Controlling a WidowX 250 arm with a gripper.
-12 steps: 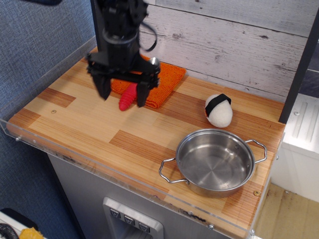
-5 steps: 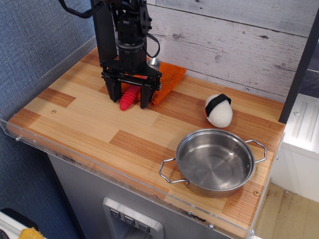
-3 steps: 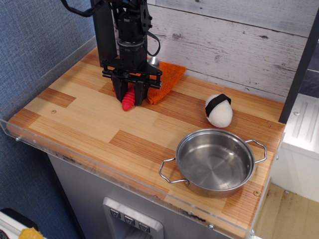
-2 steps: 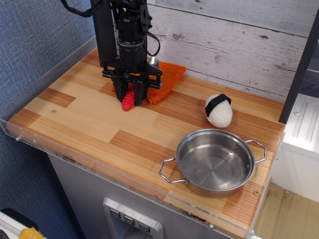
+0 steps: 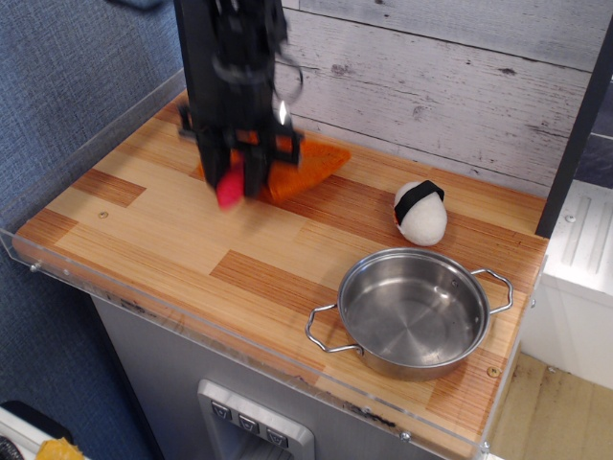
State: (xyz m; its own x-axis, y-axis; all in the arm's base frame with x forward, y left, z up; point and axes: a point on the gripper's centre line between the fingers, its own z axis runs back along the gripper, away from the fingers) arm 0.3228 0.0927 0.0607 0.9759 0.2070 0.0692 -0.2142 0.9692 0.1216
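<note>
**Tabletop contents, listed from the tool outward**

Tool (image 5: 235, 177): blurred by motion, fingers drawn narrow and clamped on a red ridged object (image 5: 228, 188), which appears lifted just clear of the wood.
Orange cloth (image 5: 305, 165): bunched up directly behind the tool, partly hidden by it.
Rice-ball toy (image 5: 420, 213): white with a black band, set well apart to the right.
Steel pot (image 5: 414, 311): two-handled, seen empty, near the front edge.
Tabletop (image 5: 153, 240): wooden, edged by a clear guard.

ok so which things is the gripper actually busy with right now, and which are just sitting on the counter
In the gripper's hands:
- gripper, blurred, closed on the red toy
- orange cloth right behind it

Just sitting there:
- rice ball, toward the back right
- steel pot, front right, nothing in it
- wooden counter
</note>
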